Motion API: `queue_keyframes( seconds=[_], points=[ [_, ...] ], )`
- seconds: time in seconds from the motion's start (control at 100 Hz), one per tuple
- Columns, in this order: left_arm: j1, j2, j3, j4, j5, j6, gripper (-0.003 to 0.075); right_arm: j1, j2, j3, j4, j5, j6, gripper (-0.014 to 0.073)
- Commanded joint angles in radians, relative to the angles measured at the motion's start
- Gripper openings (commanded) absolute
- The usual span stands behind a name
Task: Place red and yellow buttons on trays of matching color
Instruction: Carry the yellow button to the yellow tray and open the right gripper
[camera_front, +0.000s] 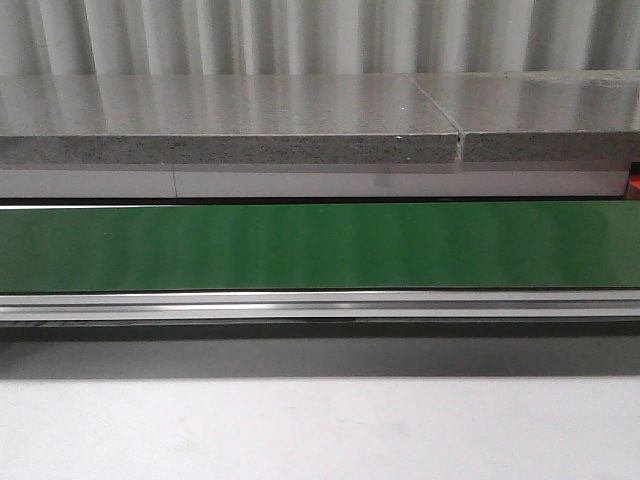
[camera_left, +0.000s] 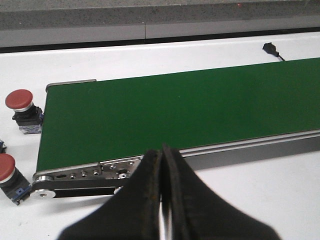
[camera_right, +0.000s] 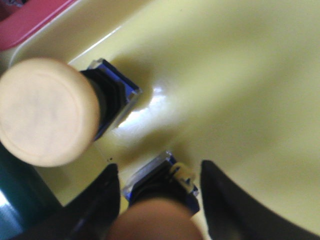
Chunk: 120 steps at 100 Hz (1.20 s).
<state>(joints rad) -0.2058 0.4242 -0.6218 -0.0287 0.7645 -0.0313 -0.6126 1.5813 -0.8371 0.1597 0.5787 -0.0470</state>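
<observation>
Right gripper (camera_right: 159, 187): fingers spread around a yellow button (camera_right: 157, 200), low in the yellow tray (camera_right: 240, 90).
Left gripper (camera_left: 162, 170): pressed together, holding nothing.
Red buttons (camera_left: 20, 102): beside the green belt (camera_left: 175, 110).
Feel: small, hard, light; grab the blocky base.

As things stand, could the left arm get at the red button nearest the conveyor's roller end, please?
Probably yes. The left gripper is shut and holds nothing, and bare white table lies between it and that red button, beside the green conveyor belt. It would need to open first.
</observation>
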Motion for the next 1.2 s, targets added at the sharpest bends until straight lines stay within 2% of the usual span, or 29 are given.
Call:
queue_keyframes(
  seconds=[0.0,0.26,0.58,0.68,0.85,0.96,1.19],
  points=[
    [-0.001,0.009,-0.025,-0.012,-0.076,-0.001,-0.002,-0.009,-0.03,-0.021,0.003,-0.026,0.001,0.048],
    [-0.001,0.009,-0.025,-0.012,-0.076,-0.001,-0.002,-0.009,-0.053,-0.021,0.003,-0.016,0.008,0.0477],
    [-0.001,0.009,-0.025,-0.012,-0.076,-0.001,-0.002,-0.007,-0.233,-0.021,0.003,0.021,0.007,0.0461],
    [-0.001,0.009,-0.025,-0.012,-0.076,-0.001,-0.002,0.011,-0.297,-0.021,0.019,0.035,0.007,0.036],
    [-0.001,0.009,-0.025,-0.012,-0.076,-0.001,-0.002,0.101,-0.38,-0.021,0.017,0.057,0.007,0.0055],
    [-0.001,0.009,-0.025,-0.012,-0.076,-0.001,-0.002,0.184,-0.415,-0.021,0.01,0.056,0.006,-0.0085],
    [-0.001,0.009,-0.025,-0.012,-0.076,-0.001,-0.002,0.366,-0.474,-0.021,-0.04,0.038,0.006,-0.0088]
  ],
)
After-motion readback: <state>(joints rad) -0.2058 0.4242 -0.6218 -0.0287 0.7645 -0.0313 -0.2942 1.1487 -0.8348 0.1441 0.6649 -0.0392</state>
